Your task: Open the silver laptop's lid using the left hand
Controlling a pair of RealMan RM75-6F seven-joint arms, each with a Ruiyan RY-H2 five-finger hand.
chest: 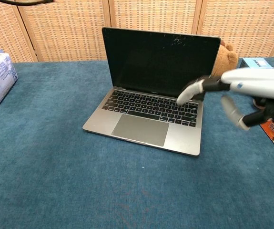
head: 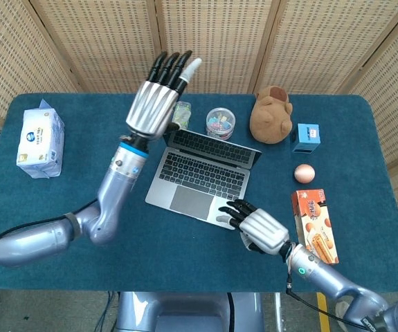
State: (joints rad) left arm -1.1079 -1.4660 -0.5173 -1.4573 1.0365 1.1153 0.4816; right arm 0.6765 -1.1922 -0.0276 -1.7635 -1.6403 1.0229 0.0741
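Laptop (head: 202,173) lid up, task looks done.
My left hand (head: 156,100) flat, empty, clear above; right hand (head: 259,228) loosely spread, holding nothing.

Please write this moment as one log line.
laptop: lid open, upright | left hand: raised, clear of lid, holds nothing | right hand: above laptop's near right corner, empty

Both hands (head: 158,100) (head: 262,230) raised, empty, fingers extended
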